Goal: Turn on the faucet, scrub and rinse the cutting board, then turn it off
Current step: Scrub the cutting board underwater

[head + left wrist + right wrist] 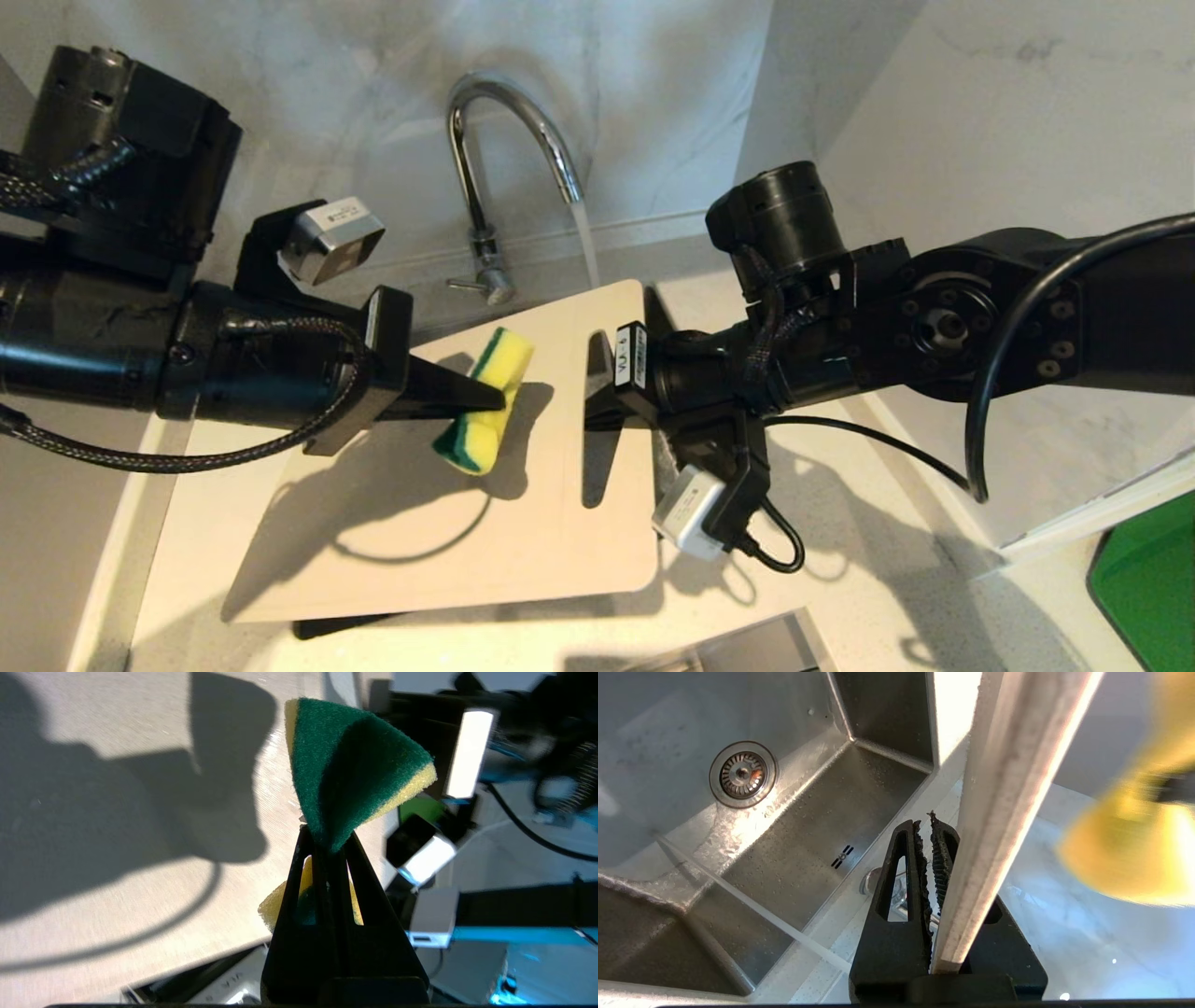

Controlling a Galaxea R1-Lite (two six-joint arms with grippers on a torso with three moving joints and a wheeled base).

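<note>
Over steel sink (794, 826), right gripper (597, 392) clamps beige slotted cutting board (392, 523); left gripper (495, 399) pinches sponge (485, 397).

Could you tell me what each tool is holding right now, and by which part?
Left tool pinches the sponge across its middle; right tool clamps the cutting board at its slotted handle end.

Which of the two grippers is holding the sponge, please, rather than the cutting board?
The left gripper: its fingers pinch the green-and-yellow sponge over the cutting board, whereas the right gripper clamps the board's edge.

Kitchen: steel sink (794, 826), faucet (509, 140)
</note>
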